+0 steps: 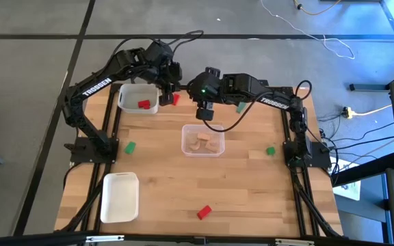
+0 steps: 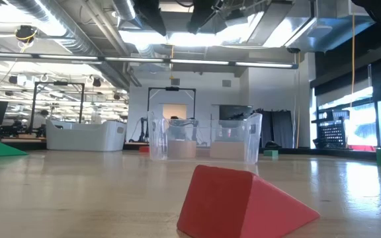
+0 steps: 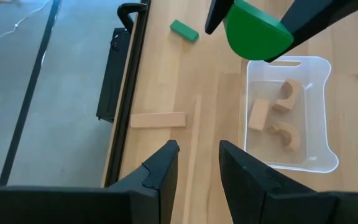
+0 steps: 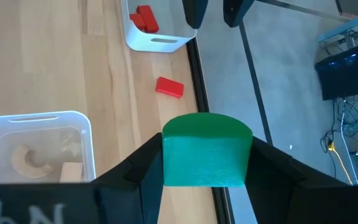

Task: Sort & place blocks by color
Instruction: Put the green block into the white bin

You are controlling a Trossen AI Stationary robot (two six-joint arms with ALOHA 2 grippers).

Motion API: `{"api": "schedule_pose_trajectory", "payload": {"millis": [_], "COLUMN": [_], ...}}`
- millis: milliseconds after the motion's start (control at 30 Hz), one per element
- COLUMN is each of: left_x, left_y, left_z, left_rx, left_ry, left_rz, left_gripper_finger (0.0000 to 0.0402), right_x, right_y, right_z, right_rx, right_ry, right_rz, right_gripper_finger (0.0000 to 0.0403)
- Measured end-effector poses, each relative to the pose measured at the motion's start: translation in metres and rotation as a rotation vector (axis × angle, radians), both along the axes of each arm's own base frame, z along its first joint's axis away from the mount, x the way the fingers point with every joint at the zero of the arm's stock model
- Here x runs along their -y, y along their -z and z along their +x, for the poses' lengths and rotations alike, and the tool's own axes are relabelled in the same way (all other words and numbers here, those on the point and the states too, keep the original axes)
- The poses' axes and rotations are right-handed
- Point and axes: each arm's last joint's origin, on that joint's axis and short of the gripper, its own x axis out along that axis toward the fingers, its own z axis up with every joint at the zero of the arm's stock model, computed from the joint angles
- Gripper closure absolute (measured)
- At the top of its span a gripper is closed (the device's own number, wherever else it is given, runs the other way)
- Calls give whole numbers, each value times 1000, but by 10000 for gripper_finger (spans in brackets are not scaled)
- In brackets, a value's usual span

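My right gripper [image 1: 206,113] hangs above the table just beyond the far rim of the clear tray [image 1: 202,141] and is shut on a green half-round block [image 4: 207,149]. That tray holds light-wood blocks [image 3: 272,115]. My left gripper [image 3: 197,167] stands open and empty in the air beside the white tray [image 1: 139,99], in which red blocks [image 4: 145,18] lie. A loose red block [image 4: 169,87] rests flat on the table by that tray. More green blocks [image 1: 129,147] [image 1: 270,151] [image 3: 184,30] and a red wedge [image 2: 243,198] lie flat on the table. My right gripper pinches the green half-round block between its two fingers, one on each of two opposite sides [image 4: 169,158]. The fingers slant down from the table's right side. The block is lifted clear of the table, its rounded face [image 4: 207,124] turned away from the wrist.
A second white tray [image 1: 120,197] sits at the near left. A light-wood plank [image 3: 158,119] lies near the table's far edge. Black frame rails [image 1: 294,147] run along both sides of the table. Bare wood lies between the clear tray and the near edge.
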Motion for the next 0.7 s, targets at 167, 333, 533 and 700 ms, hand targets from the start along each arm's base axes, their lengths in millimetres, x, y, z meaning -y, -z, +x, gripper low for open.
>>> {"api": "schedule_pose_trajectory", "payload": {"millis": [167,333,533,700], "left_x": [0,0,-2,-3], "left_y": [0,0,-5,-7], "left_z": [0,0,4,6], "left_rx": [0,0,60,90], "left_ry": [0,0,3,3], "left_rz": [0,0,29,45], "left_gripper_finger": [294,294,294,294], "right_x": [0,0,0,0], "right_y": [0,0,0,0], "right_z": [0,0,0,0], "right_rx": [0,0,-1,0], "right_ry": [2,3,3,4], "right_rz": [-1,-2,-3,-2], "right_gripper_finger": [230,230,230,230]}}
